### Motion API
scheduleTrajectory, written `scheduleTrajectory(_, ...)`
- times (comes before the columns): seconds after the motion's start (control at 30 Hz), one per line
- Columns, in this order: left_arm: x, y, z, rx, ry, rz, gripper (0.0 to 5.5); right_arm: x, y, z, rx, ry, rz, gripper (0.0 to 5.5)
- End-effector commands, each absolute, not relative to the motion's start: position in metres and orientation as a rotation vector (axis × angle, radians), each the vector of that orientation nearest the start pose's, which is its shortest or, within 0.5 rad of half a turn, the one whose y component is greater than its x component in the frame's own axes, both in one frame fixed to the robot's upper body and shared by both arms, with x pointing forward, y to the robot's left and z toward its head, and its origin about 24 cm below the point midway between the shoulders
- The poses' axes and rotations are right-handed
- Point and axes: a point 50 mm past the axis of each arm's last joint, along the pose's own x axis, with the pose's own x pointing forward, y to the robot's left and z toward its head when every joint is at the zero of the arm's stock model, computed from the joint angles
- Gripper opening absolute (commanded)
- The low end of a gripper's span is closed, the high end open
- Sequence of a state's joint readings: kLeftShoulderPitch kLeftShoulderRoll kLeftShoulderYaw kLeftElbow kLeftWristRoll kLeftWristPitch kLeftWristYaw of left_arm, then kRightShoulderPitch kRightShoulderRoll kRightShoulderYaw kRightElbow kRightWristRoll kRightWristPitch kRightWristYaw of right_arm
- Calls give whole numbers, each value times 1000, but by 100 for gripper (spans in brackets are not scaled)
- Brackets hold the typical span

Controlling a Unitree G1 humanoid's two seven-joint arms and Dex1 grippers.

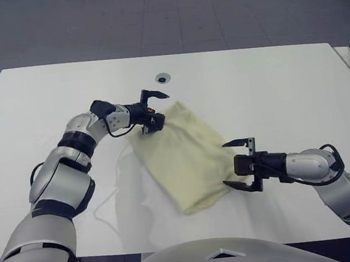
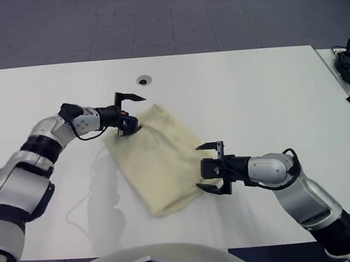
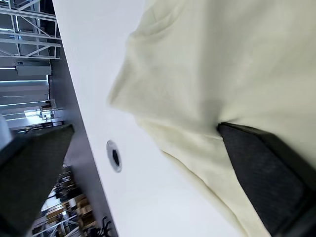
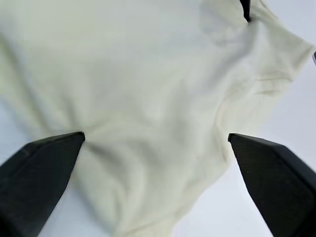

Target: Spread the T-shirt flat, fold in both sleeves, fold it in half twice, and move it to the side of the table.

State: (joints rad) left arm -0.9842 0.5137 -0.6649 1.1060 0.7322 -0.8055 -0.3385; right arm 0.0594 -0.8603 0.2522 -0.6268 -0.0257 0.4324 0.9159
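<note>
A pale yellow T-shirt (image 1: 184, 158) lies folded into a long rectangle, set diagonally on the white table (image 1: 270, 85). At the shirt's far left corner my left gripper (image 1: 153, 112) is open, one finger raised and the other resting on the cloth; the left wrist view shows that finger pressing into the fabric (image 3: 207, 64). My right gripper (image 1: 228, 163) is open at the shirt's near right edge, its fingers straddling the cloth. In the right wrist view the shirt (image 4: 148, 74) spreads between and beyond the two fingertips.
A round cable hole (image 1: 163, 77) sits in the table just behind the left gripper. Dark gear (image 2: 348, 58) lies on a separate surface past the table's right edge. Bare table surrounds the shirt on all sides.
</note>
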Motion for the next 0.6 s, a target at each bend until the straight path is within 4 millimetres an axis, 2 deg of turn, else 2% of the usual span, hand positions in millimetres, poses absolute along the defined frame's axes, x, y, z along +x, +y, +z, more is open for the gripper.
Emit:
scheduleTrajectory(0.03, 374, 140, 125, 1553, -394, -954, 540, 206, -170, 122, -762, 325, 1056, 538)
scheduleTrajectory(0.13, 363, 142, 142, 1407, -570, -925, 540, 226, -185, 122, -831, 302, 928, 538)
scheduleTrajectory(0.23, 348, 155, 139, 1305, -599, -918, 540, 238, -188, 116, -856, 266, 871, 538)
scheduleTrajectory(0.3, 333, 163, 127, 1225, -533, -925, 540, 245, -187, 110, -853, 252, 858, 538)
scheduleTrajectory(0.43, 290, 171, 98, 1121, -342, -986, 540, 252, -181, 92, -825, 266, 871, 538)
scheduleTrajectory(0.5, 280, 177, 88, 1122, -246, -963, 540, 251, -181, 86, -842, 277, 892, 538)
scheduleTrajectory(0.6, 277, 192, 82, 1165, -138, -867, 540, 251, -183, 79, -934, 297, 937, 538)
